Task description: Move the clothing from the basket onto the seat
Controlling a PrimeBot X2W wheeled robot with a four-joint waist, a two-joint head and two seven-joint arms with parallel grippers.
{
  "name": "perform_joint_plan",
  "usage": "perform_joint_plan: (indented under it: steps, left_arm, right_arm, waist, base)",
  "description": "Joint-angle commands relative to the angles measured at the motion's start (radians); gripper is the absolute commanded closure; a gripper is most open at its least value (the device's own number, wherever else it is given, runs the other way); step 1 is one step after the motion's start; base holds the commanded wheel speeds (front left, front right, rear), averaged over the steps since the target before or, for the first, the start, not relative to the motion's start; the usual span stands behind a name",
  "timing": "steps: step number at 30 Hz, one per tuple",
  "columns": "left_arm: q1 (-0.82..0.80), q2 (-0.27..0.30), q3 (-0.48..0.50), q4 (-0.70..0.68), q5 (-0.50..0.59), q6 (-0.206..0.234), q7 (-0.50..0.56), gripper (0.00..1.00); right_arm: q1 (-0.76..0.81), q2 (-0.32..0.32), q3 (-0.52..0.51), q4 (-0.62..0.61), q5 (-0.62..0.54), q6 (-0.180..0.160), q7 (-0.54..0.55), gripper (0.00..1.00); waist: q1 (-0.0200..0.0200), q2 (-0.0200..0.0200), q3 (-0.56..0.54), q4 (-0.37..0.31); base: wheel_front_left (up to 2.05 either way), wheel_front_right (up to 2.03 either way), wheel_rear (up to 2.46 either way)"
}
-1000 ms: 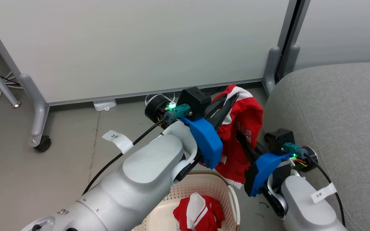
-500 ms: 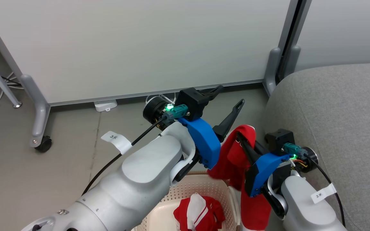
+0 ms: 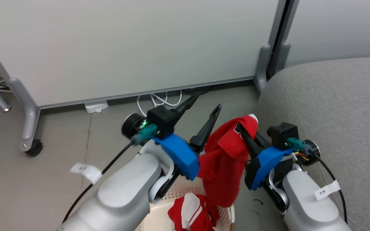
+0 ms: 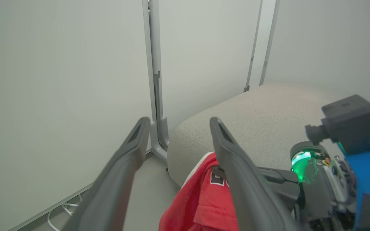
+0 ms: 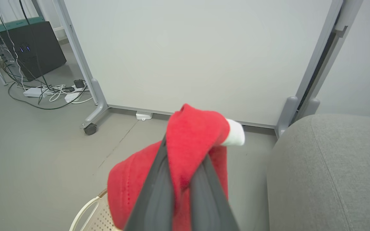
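Left claw (image 3: 208,102) released; jersey (image 3: 223,160) hangs from the right claw (image 3: 240,129).

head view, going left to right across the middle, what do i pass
partition wheel → left gripper, open → red garment hanging from the shut right gripper → grey seat

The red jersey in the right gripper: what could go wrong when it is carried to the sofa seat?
1. The right gripper pinches only a fold of the red jersey; most hangs free, so it may slip out before the sofa seat.
2. Its lower end hangs at the basket rim and could snag.
3. The open left gripper has a finger close beside the cloth and might catch it.
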Motion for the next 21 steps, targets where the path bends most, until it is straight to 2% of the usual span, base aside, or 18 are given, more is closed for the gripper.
perform_joint_plan:
  steps: [1,5,11,21]
  left_arm:
    - [0.038,0.019,0.034,-0.031,0.028,0.009,-0.004,0.00]
    - [0.168,0.072,0.149,-0.158,0.139,0.034,-0.005,0.00]
    - [0.368,0.123,0.307,-0.304,0.263,0.025,-0.005,0.00]
    - [0.614,0.145,0.519,-0.423,0.389,0.006,-0.005,0.00]
  right_arm:
    - [-0.013,-0.003,0.000,-0.016,-0.011,0.000,-0.001,1.00]
    - [-0.011,-0.003,-0.006,-0.070,-0.022,0.000,0.004,1.00]
    - [0.017,-0.003,-0.014,-0.165,-0.031,0.000,0.027,1.00]
    - [0.072,-0.003,-0.012,-0.300,-0.032,0.000,0.072,1.00]
  waist:
    - [0.0001,-0.0001,0.004,-0.011]
    - [0.0001,-0.0001,0.014,-0.044]
    - [0.0001,-0.0001,0.031,-0.111]
    - [0.0001,-0.0001,0.064,-0.279]
  base:
    - [0.00,0.00,0.00]
    - [0.00,0.00,0.00]
    - [0.00,0.00,0.00]
    - [0.00,0.00,0.00]
